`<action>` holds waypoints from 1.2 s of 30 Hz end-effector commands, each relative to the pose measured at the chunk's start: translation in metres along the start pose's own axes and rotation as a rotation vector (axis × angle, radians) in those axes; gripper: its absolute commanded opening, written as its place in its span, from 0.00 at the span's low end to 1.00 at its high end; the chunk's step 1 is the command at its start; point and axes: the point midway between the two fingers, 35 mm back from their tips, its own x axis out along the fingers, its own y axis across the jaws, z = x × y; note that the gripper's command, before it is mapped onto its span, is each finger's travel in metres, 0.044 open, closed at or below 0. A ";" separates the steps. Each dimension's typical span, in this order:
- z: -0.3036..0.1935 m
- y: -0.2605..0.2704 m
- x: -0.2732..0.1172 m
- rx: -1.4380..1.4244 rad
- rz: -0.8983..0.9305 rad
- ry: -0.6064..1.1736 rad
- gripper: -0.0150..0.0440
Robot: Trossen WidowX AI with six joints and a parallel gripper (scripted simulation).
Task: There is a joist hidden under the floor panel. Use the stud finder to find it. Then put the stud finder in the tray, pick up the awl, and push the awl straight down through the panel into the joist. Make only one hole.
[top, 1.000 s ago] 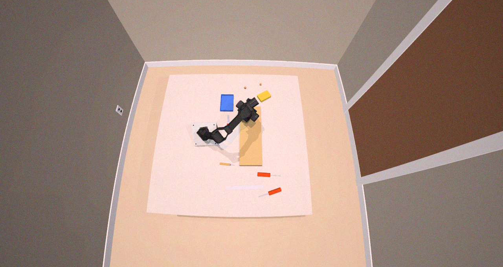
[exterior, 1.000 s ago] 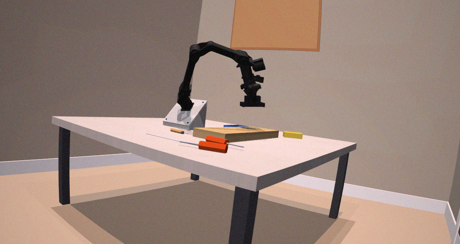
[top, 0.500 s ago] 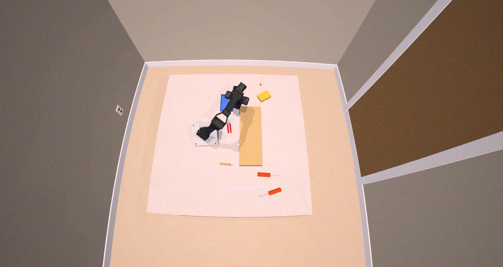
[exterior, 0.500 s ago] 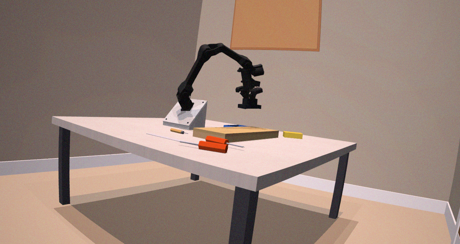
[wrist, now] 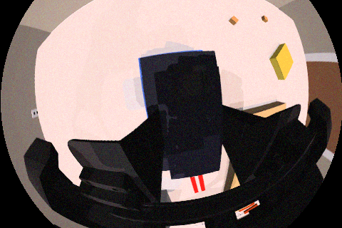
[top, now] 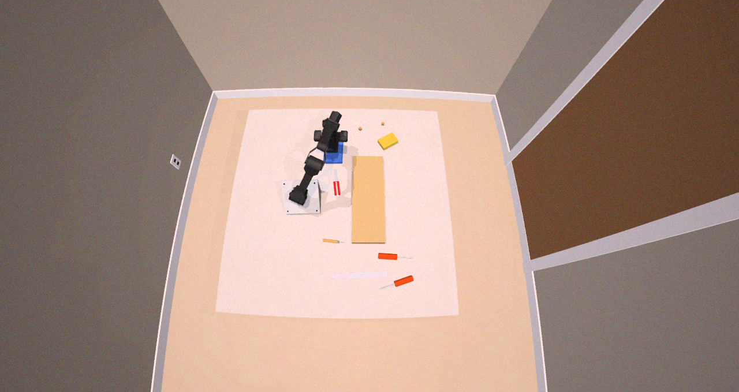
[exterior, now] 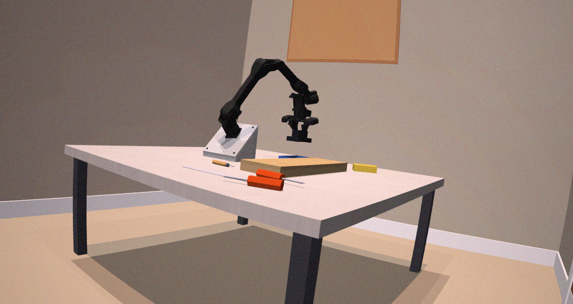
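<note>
Stud finder (exterior: 295, 135) (wrist: 189, 114) clamped in part-open gripper (exterior: 298, 136) (wrist: 187, 110), above tray (top: 333, 158) (exterior: 285, 156) (wrist: 143, 89).
Probably light, rigid, possibly fragile; grip flat sides at mid-body, lower gently.

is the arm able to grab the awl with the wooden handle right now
Probably not yet: its claw is shut on the stud finder, which would have to go down first. The awl itself lies uncovered beside the panel, seemingly within reach.
</note>
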 end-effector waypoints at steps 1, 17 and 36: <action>0.004 0.002 0.002 -0.013 0.003 -0.010 0.25; -0.004 0.000 0.040 -0.013 0.002 -0.010 0.25; -0.018 0.001 0.082 -0.012 0.002 -0.008 0.25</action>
